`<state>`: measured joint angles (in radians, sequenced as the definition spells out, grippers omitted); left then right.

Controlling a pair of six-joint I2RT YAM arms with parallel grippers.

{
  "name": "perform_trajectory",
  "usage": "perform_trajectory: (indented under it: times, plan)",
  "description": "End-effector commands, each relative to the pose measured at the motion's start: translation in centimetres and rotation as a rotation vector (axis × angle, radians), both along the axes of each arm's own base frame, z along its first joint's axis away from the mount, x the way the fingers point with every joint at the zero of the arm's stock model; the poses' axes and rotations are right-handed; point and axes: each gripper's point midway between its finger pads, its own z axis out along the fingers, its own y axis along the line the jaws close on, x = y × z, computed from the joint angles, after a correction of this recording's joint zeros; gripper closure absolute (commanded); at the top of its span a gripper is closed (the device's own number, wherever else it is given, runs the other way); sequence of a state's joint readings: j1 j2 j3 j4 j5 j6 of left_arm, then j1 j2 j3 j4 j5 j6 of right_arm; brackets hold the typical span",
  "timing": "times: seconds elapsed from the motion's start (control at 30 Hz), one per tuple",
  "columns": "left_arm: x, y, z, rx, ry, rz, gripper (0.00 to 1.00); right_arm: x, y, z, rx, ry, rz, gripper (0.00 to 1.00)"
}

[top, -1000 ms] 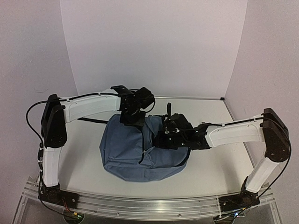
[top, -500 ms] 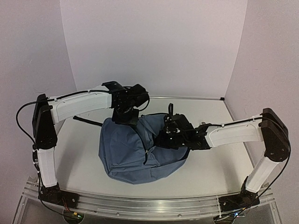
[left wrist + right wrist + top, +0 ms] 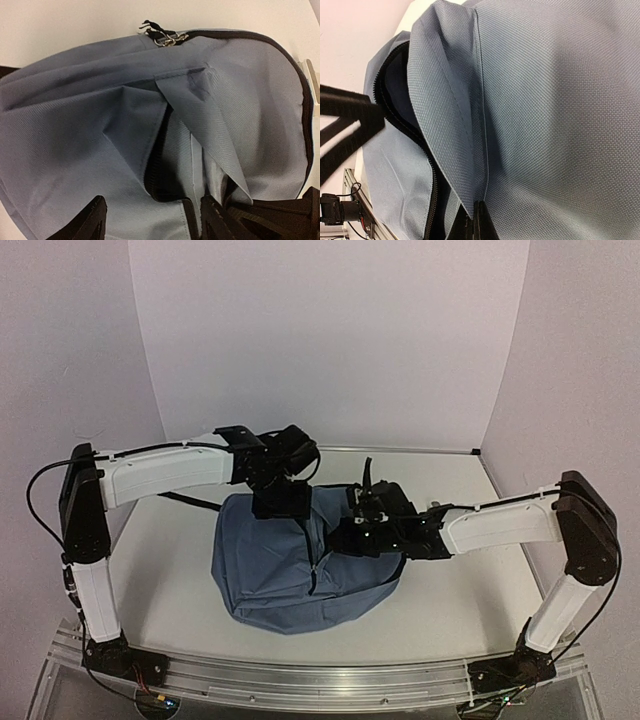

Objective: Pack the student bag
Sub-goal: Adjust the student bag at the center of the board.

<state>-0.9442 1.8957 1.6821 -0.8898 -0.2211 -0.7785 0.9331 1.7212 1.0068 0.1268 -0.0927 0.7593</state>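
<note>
Bag [image 3: 270,560] slate-blue, fine weave; zipper [image 3: 152,175] black, lining [image 3: 395,95] dark. Table [image 3: 170,570] off-white. Walls [image 3: 330,340] pale lilac.

Pale lilac walls [image 3: 330,340], white table [image 3: 455,615]

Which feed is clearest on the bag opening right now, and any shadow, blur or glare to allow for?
Left wrist view, clearest: student bag evenly lit and sharp, zipper pulls readable, the opening itself dark; left claw soft at the bottom edge. Right wrist view: weave crisp, broad shadow across the fabric, black shape blurred at left. Top view: soft overall, no glare.
</note>
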Motion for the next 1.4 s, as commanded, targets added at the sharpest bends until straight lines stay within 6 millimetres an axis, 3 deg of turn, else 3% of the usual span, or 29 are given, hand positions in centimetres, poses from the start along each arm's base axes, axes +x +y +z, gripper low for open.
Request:
perform_trajectory:
  times: [0.0,0.13,0.37,0.7,0.77,0.93,1.13,1.37]
  plan:
    - [-0.5,-1.4,0.3,0.003,-0.002,0.010,0.32,-0.5,0.3,-1.2,-0.001,0.011,0.032,1.00]
    - [-1.2,-1.9,-1.2,0.035,0.038,0.013,0.33,-0.6,0.4,-1.2,0.004,0.014,0.033,1.00]
    - [-2.2,-1.5,-3.3,0.113,0.098,0.030,0.45,-0.6,0.1,-1.1,0.007,0.008,0.028,1.00]
    - [-2.5,-0.6,-5.8,0.233,0.142,0.035,0.42,-0.7,0.2,-1.0,0.018,0.007,0.031,1.00]
    - [-2.5,-0.3,-5.9,0.251,0.139,0.040,0.48,-0.7,0.1,-0.9,0.018,0.007,0.029,1.00]
    - [-2.3,1.2,-5.4,0.301,0.105,0.069,0.75,-0.8,0.0,-1.1,0.015,0.009,0.026,1.00]
    - [-1.9,3.1,-3.6,0.343,0.044,0.108,0.97,-0.8,-0.1,-1.4,0.010,0.016,0.020,1.00]
    - [-1.7,4.0,-0.3,0.288,-0.028,0.140,1.00,-0.6,-0.7,-2.7,-0.012,0.043,-0.026,1.00]
